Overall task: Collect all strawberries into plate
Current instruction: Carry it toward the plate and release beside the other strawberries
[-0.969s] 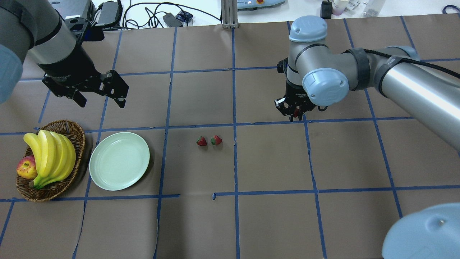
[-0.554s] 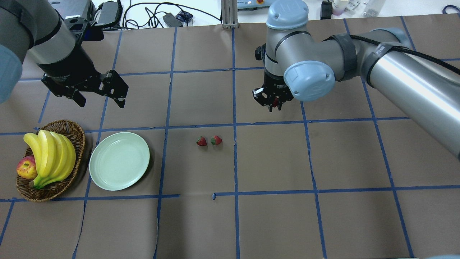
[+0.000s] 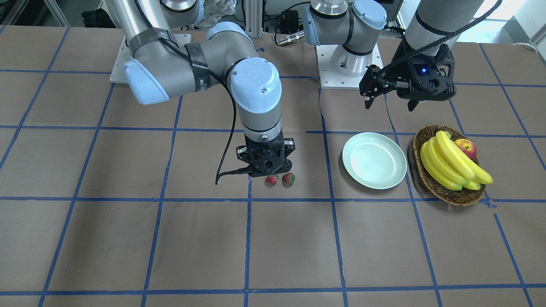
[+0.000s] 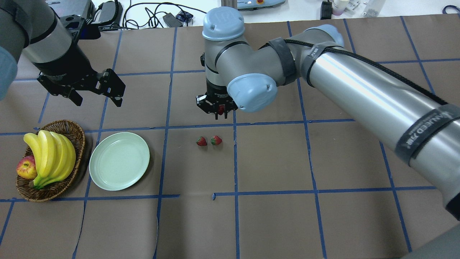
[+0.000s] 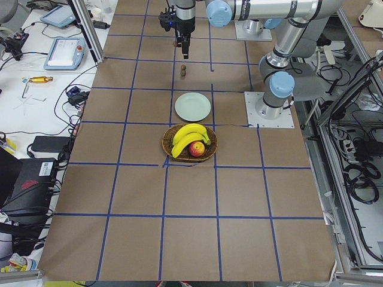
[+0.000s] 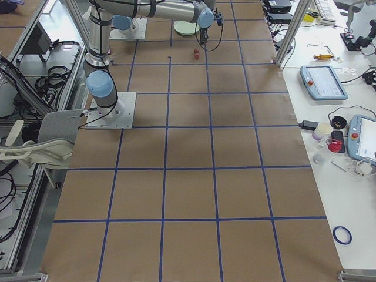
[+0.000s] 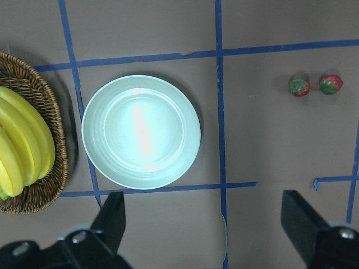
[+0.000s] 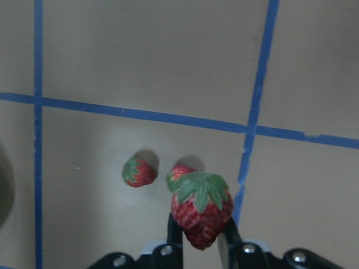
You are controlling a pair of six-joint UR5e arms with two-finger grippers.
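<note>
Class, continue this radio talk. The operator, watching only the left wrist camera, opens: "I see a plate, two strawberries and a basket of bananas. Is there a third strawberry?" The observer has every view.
Observer: Yes. The right gripper is shut on a third strawberry, with its green cap facing the wrist camera.
Operator: Is it over the plate?
Observer: No. It hangs off the table near the two loose strawberries, well away from the plate.
Operator: Only bananas in the basket?
Observer: No. A red-yellow apple lies in it beside them, on the side away from the plate.
</note>
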